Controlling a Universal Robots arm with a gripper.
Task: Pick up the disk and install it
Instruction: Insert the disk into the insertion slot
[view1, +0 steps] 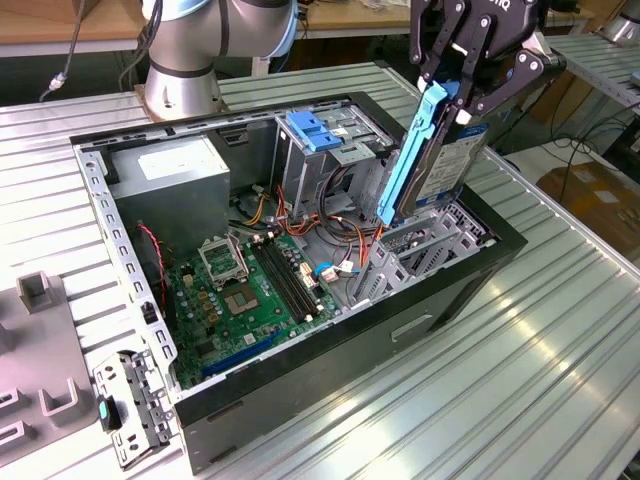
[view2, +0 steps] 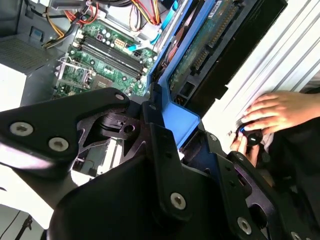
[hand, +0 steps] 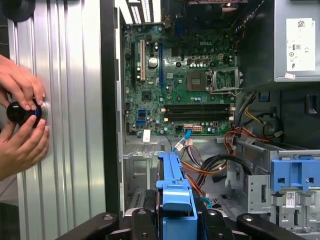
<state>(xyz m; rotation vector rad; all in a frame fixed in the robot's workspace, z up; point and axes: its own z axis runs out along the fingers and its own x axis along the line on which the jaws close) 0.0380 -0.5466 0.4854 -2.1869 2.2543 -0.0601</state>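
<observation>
Claw (view1: 455, 98) aloft, pointing straight down, apparently clamped tight

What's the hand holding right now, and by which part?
The hand grips the disk by its top end, across the blue carrier rails, above the open computer case.

The bench (view1: 560, 330) is ribbed bare metal, bright and reflective. The disk (view1: 440, 170) wears smooth, faintly glossy blue plastic rails. The fingers (view2: 165, 150) are matt black metal. The case (view1: 330, 370) is matt black outside and dull grey sheet metal within.
</observation>
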